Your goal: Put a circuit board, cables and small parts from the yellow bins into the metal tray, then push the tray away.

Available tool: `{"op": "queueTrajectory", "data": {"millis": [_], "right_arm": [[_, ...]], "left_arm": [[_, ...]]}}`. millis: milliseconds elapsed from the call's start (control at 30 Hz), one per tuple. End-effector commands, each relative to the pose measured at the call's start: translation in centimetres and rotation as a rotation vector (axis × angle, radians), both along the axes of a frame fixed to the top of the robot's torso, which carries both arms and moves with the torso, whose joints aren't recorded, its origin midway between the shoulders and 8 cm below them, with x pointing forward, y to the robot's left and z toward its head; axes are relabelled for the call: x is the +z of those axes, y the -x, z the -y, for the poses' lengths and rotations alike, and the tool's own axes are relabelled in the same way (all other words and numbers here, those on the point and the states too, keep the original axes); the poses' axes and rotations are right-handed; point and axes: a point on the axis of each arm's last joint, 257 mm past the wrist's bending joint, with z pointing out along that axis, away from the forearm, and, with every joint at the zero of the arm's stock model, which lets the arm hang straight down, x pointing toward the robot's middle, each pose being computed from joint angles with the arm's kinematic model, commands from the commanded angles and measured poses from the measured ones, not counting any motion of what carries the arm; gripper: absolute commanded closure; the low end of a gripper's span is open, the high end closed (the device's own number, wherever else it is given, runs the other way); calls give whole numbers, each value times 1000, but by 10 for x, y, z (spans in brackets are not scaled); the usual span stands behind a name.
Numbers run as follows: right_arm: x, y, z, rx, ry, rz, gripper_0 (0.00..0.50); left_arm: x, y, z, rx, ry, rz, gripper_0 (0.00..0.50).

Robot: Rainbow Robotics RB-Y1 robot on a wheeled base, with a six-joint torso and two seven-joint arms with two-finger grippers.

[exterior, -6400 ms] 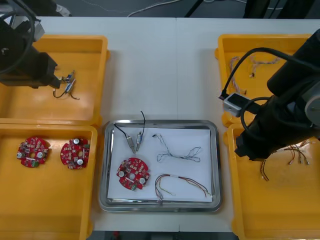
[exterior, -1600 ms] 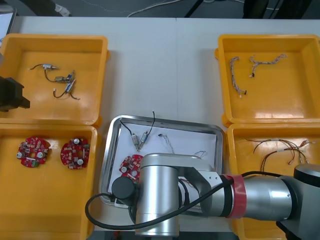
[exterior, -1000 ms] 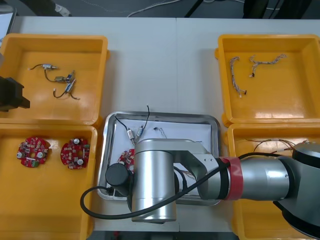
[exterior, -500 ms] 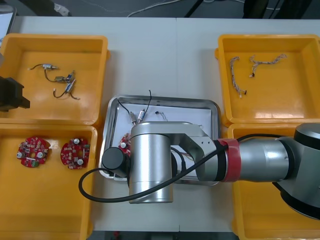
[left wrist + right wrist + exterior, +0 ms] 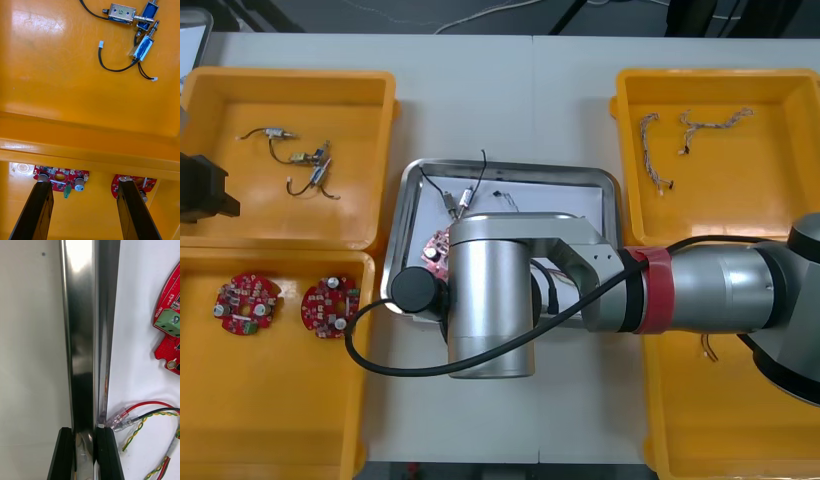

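The front camera hangs overhead, facing steeply down on the whole table [image 5: 480, 80]. The right wrist camera sits very close behind the right gripper [image 5: 84, 432], sighting along the metal tray [image 5: 80, 333] rim. The left wrist camera, higher behind the left gripper [image 5: 84, 183], overlooks 2 yellow bins [image 5: 56, 75]. The front view covers both spots.

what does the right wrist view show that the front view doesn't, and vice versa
Right wrist view adds: the right gripper, its black fingers clamped on the shiny metal tray's rim, clear connectors of a red and yellow cable beside them. Front view adds: yellow bins, small metal parts, twisted pale cables, the parked left arm. Both: the tray and the round red circuit board in it.
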Motion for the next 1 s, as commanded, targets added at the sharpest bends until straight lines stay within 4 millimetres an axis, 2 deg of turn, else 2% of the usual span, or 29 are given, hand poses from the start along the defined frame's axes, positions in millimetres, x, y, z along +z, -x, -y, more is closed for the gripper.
{"op": "queueTrajectory", "data": {"millis": [33, 467, 800, 1000], "right_arm": [[24, -31, 4, 16, 12, 101, 500], [44, -87, 12, 6, 35, 252, 500], [54, -114, 14, 37, 55, 319, 500], [62, -139, 14, 90, 76, 365, 500]], "left_arm": [[15, 2, -18, -77, -94, 33, 0], [15, 2, -18, -77, -94, 33, 0], [15, 2, -18, -77, -94, 33, 0], [15, 2, -18, -77, -94, 33, 0]]}}
